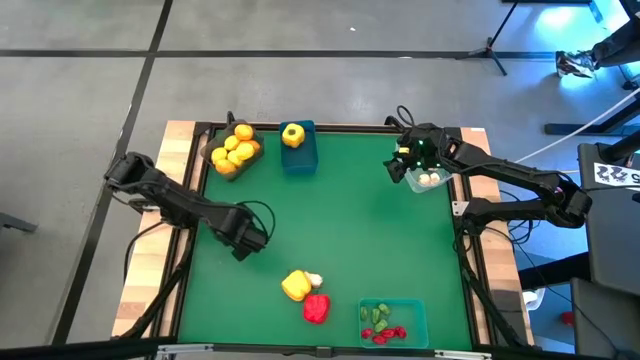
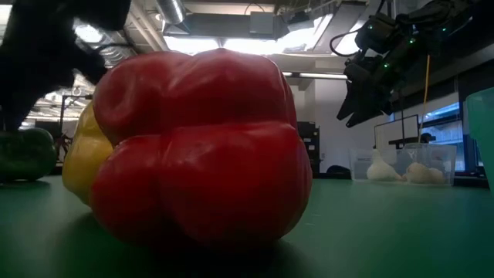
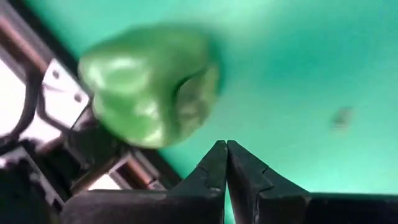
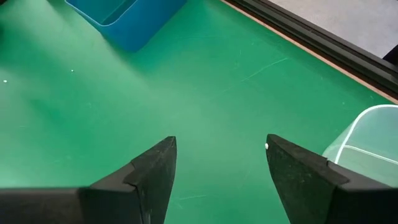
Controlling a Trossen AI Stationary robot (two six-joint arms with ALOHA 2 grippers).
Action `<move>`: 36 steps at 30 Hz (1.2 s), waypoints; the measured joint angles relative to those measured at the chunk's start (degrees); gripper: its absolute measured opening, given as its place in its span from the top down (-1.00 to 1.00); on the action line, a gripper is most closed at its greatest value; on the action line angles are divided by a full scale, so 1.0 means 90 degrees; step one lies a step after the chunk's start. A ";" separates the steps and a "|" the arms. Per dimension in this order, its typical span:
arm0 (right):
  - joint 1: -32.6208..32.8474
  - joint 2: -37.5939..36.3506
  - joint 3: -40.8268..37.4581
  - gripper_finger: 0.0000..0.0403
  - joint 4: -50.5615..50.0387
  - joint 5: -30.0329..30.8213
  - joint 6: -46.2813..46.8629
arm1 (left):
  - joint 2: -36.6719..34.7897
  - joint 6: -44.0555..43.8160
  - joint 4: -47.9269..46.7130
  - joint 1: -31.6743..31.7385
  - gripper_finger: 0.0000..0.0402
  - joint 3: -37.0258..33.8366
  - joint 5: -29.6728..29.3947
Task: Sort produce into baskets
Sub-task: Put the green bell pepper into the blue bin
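Our left gripper (image 3: 225, 149) pressed shut on nothing; glossy green toy bell pepper (image 3: 152, 84) lies loose just ahead of fingertips, ungrasped. Step: picking pepper. Next we must reopen, straddle it. Right gripper (image 4: 221, 146) spread, empty, beside clear plastic bin (image 4: 367, 140).

I see matt green mat (image 1: 350, 220) covering table centre frame in high view, faint scuffs showing in right wrist view. Pale bare wood border (image 1: 180, 140) at upper left. Red pepper (image 2: 201, 147) filling low view: smooth, glossy, plastic-looking, ceiling lights glinting on skin. Green pepper (image 3: 149, 84) upper left of left wrist view, same waxy sheen. Clear basket (image 4: 367, 140) lower right of right wrist view, transparent plastic. Blue basket (image 4: 124, 18) upper left, opaque smooth plastic. Right gripper (image 4: 221, 165) fingers matt black.
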 joint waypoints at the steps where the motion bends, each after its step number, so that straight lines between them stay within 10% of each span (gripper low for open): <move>1: -0.0002 0.0000 0.0000 -0.21 0.0002 0.0002 0.0000 | 0.0000 0.0156 0.0024 -0.0004 0.97 0.0122 -0.0061; 14: 0.0000 0.0000 0.0000 -0.21 0.0000 0.0000 -0.0005 | 0.0000 0.4587 0.0482 -0.0014 0.43 0.0639 -0.0232; 24: 0.0000 0.0000 0.0000 -0.21 0.0068 0.0000 -0.0046 | -0.0042 0.4175 0.0170 0.0009 -0.17 0.0606 -0.0010; 36: 0.0000 0.0000 0.0000 -0.21 0.0106 0.0010 -0.0270 | -0.0665 0.1120 -0.0728 -0.0684 -0.15 0.0784 0.0591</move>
